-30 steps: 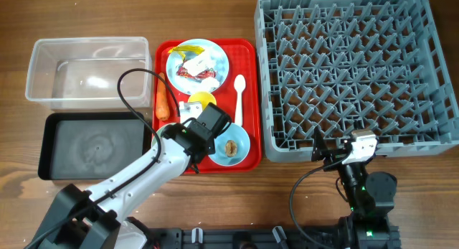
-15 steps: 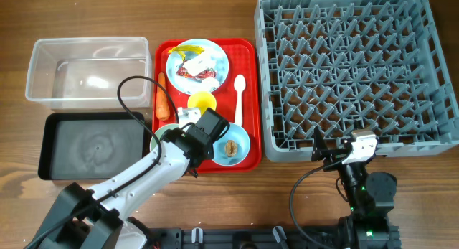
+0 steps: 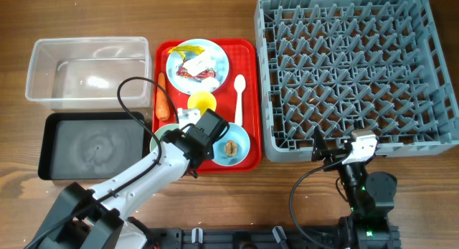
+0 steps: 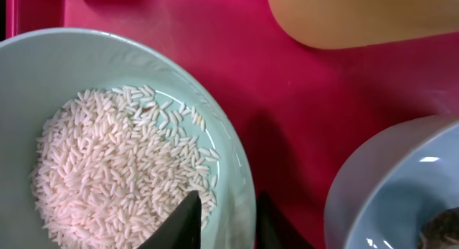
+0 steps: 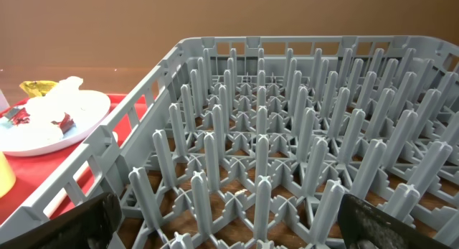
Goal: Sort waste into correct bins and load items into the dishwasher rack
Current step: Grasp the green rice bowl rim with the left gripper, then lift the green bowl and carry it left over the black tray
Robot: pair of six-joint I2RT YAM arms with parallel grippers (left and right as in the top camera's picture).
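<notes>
Left fingers: the left fingers [image 4: 183,222] straddle the right-hand rim of the rice bowl [image 4: 143,62], one tip inside above the grains and the other outside over the red tray [image 4: 251,84]. The gap is narrow, but I cannot tell whether they already pinch the rim.
Right fingers: the right fingers [image 5: 86,224] are spread wide with nothing between them, facing the near edge of the rack [image 5: 287,134].
Bowl's place: it sits at the near left corner of the red tray, just beside the second bowl [image 4: 387,184] and near the yellow cup [image 4: 358,19].
Load: the rice [image 4: 107,170] lies as a loose heap of white grains, piled toward the left side of the bowl.
Handling: the bowl looks stiff, smooth and light, probably slippery. Held by one edge it will likely sag away from the pinch. The grains should slide and spill at any tilt.
Where to hold: the thin rim is the only purchase. A deep bite with the wall between both fingers looks best, and the bowl should be kept level until it is over a bin.
Bins: the black tray [image 3: 93,145] and the clear tub [image 3: 86,69] sit left of the red tray, the tub farther away.
Other waste: the carrot [image 3: 163,98] lies along the red tray's left edge, and the brown lump [image 3: 231,147] sits in the second bowl.
Bench: the wooden bench [image 3: 237,199] carries everything.
</notes>
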